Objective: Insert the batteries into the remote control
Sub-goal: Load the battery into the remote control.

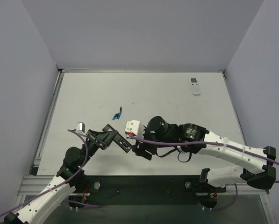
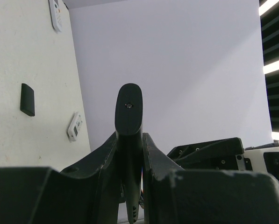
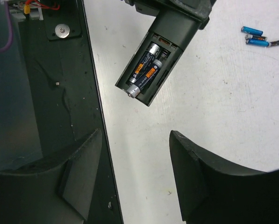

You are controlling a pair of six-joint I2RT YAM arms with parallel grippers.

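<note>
We see the black remote clamped in the left jaws over the near part of the counter, its long axis slanting toward the right arm. The right wrist and top external views show its open bay, with two dark batteries lying lengthwise inside. The left wrist view shows just its narrow edge. Farther out lie spare batteries. Both arms reach inward, and the right jaws stand apart, empty.

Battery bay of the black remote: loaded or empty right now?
Loaded. The right wrist view shows the remote control with its back open and two dark batteries lying side by side inside; whether both are fully seated, cannot tell.
</note>
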